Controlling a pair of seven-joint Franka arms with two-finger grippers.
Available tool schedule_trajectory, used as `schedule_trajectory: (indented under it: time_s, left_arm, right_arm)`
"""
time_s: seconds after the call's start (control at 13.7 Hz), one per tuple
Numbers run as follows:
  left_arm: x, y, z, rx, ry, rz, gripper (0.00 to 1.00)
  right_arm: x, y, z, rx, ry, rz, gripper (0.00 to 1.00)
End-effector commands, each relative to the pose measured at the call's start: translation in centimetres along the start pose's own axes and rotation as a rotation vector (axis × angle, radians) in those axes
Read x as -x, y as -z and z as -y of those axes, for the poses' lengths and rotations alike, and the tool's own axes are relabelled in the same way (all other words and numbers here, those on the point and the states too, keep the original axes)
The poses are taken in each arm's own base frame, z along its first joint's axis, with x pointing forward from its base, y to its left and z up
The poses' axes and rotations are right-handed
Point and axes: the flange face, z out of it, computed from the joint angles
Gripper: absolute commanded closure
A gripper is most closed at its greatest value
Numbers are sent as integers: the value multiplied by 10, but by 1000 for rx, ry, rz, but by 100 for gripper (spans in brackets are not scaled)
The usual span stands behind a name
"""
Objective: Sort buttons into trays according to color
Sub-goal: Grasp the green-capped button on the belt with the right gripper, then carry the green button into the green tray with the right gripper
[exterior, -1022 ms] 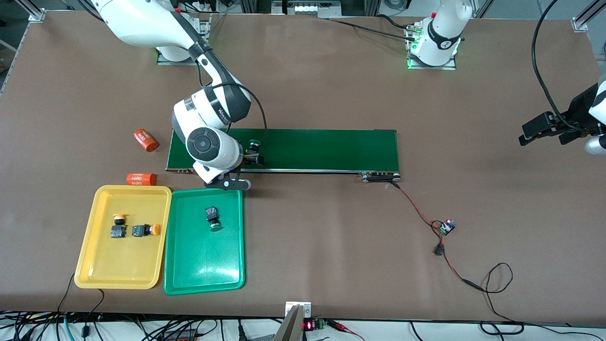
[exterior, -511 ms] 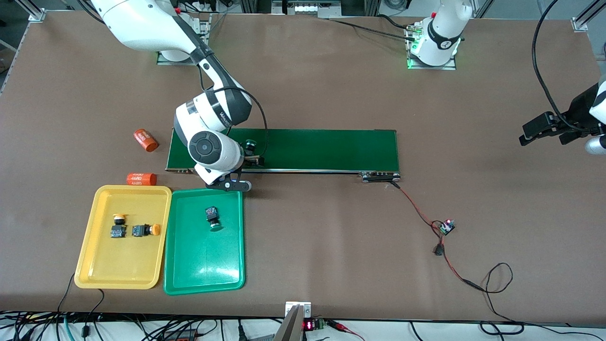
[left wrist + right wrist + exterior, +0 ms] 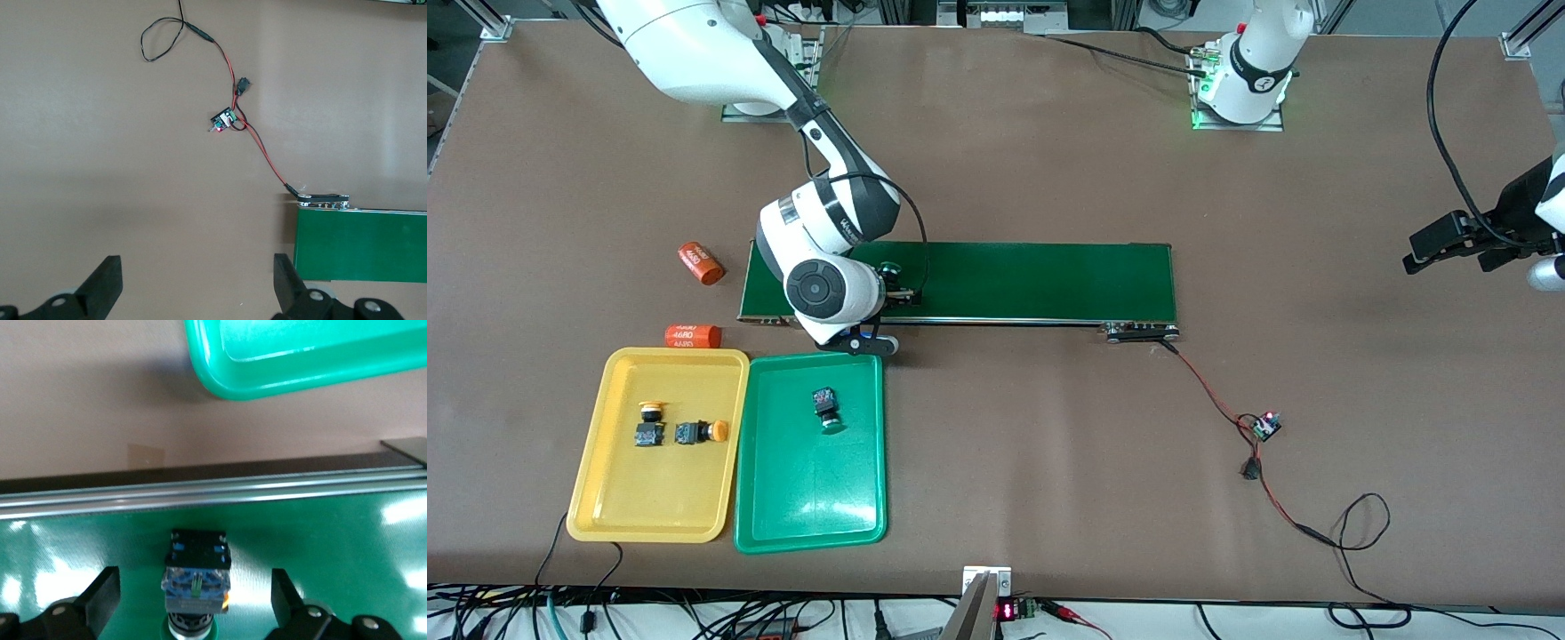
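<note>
Down at the right arm's end of the conveyor belt [image 3: 1040, 280], the right gripper [image 3: 193, 587] hangs low over the belt with its fingers [image 3: 103, 593] spread wide, one on each side of a green-capped button [image 3: 195, 577] that lies on the belt; the fingers are apart from the button and hold nothing. In the front view that button [image 3: 888, 267] shows only partly, just beside the arm's wrist. The green tray [image 3: 811, 498] lies on the tabletop [image 3: 1049, 462] nearer to the front camera than the belt, with one green button [image 3: 825, 406] in it. The yellow tray [image 3: 654, 498] lies touching it, toward the right arm's end of the tabletop, and carries two yellow-orange buttons [image 3: 649, 425], the second [image 3: 701, 432] just beside the first. Two orange cylinders [image 3: 700, 263] lie on the tabletop near the yellow tray and the belt's end. The left gripper [image 3: 197, 283] waits in the air at the left arm's end of the tabletop, its fingers wide open and empty, over bare tabletop near a small circuit board [image 3: 1265, 426] with red wires.
</note>
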Motion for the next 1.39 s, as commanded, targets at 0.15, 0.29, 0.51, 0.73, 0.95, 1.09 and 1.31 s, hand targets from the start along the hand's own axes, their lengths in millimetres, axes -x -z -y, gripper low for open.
schedule_trajectory:
  time_s: [0.15, 0.29, 0.51, 0.73, 0.95, 1.09, 1.31]
  left_arm:
    - [0, 1, 3, 13, -4, -8, 0]
    - [0, 1, 3, 12, -4, -8, 0]
    - [0, 1, 3, 13, -4, -8, 0]
    - [0, 0, 4, 13, -2, -6, 0]
    - [0, 0, 4, 13, -2, -6, 0]
    - [0, 0, 5, 13, -1, -7, 0]
    - [0, 0, 5, 13, -1, -7, 0]
  right_arm:
    - [11, 19, -13, 7, 21, 48, 0]
    - [17, 19, -28, 10, 49, 52, 0]
    - [20, 12, -45, 13, 69, 60, 0]
    - [13, 1, -46, -9, 63, 22, 0]
    - [12, -2, -44, -11, 58, 20, 0]
    - [11, -3, -47, -12, 54, 21, 3]
    - [10, -2, -48, -14, 57, 21, 30]
